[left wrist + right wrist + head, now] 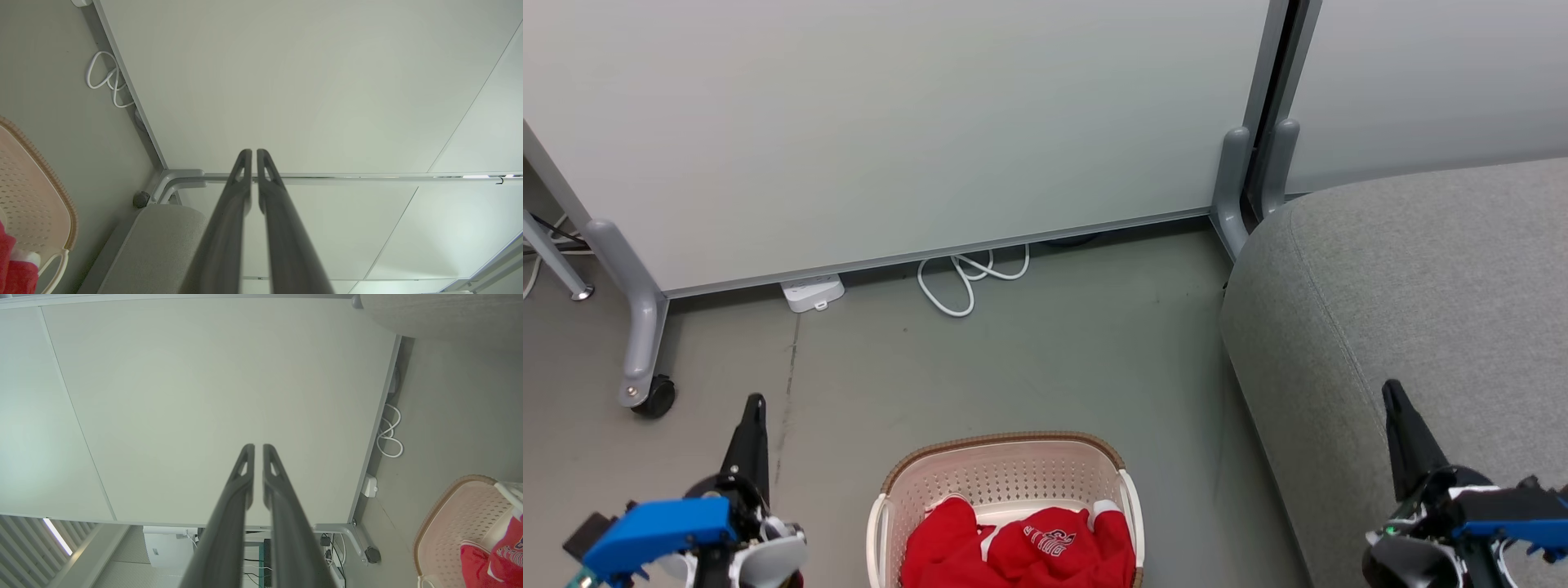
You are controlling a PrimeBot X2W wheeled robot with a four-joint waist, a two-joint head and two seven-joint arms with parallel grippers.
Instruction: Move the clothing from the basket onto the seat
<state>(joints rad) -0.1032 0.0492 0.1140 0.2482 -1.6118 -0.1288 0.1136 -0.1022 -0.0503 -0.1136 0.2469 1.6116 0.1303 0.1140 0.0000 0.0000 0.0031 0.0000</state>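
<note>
Red clothing with white trim and white lettering lies bunched in the cream basket with a brown rim, on the floor at the bottom centre of the head view. The basket and a bit of red cloth show at the left wrist view's edge, the basket and clothing again in the right wrist view. The grey seat fills the right side. My left gripper is shut and empty, left of the basket. My right gripper is shut and empty, over the seat. Both point at the white wall panel.
A white partition on grey wheeled feet stands behind the basket. A white power strip and a looped white cable lie on the floor at its base. Bare grey floor lies between the partition, basket and seat.
</note>
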